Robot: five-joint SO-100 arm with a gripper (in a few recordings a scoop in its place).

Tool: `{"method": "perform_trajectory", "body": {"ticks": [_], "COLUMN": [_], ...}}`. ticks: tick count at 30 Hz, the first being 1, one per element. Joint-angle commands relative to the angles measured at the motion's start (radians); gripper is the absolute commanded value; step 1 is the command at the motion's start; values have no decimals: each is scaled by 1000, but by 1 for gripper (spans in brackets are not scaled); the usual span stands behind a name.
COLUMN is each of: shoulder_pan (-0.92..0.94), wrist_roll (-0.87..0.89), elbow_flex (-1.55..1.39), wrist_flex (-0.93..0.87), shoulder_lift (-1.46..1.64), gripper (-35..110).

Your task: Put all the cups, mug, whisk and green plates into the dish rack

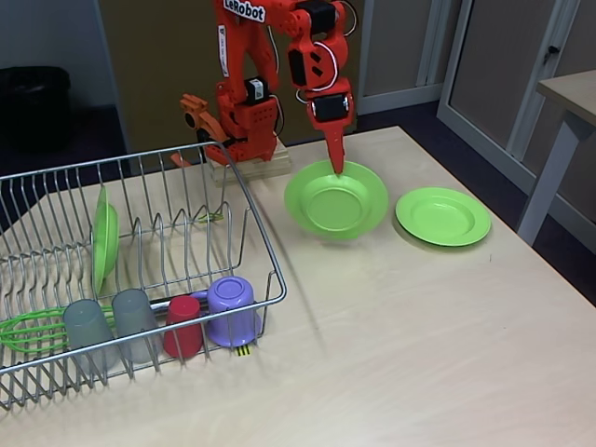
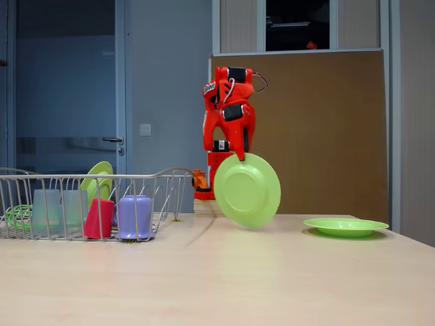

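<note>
My orange gripper [image 1: 336, 166] [image 2: 240, 155] is shut on the far rim of a green plate [image 1: 337, 200] [image 2: 247, 190], which hangs tilted above the table. A second green plate [image 1: 443, 216] [image 2: 346, 226] lies flat on the table to the right. A third green plate [image 1: 104, 238] [image 2: 99, 179] stands on edge in the wire dish rack [image 1: 261, 223] [image 2: 173, 178]. Along the rack's front lie the green whisk [image 1: 33, 331] [image 2: 18, 216], two grey cups [image 1: 88, 333] [image 1: 138, 322] [image 2: 46, 212], the red cup [image 1: 183, 326] [image 2: 99, 218] and the purple mug [image 1: 232, 310] [image 2: 134, 216].
The arm's base [image 1: 244, 121] stands at the table's far edge, just behind the rack's right corner. Bare tabletop [image 1: 400, 335] stretches in front of the plates. A second table [image 1: 566, 112] stands off to the right.
</note>
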State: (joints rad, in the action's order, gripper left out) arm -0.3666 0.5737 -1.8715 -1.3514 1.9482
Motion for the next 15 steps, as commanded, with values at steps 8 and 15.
{"method": "perform_trajectory", "body": {"ticks": [8, 15], "shoulder_pan": [32, 81], "wrist_roll": [-75, -219], "elbow_flex": [212, 492], "wrist_flex": [-115, -236], "shoulder_lift": [-5, -83], "gripper": [0, 0]}}
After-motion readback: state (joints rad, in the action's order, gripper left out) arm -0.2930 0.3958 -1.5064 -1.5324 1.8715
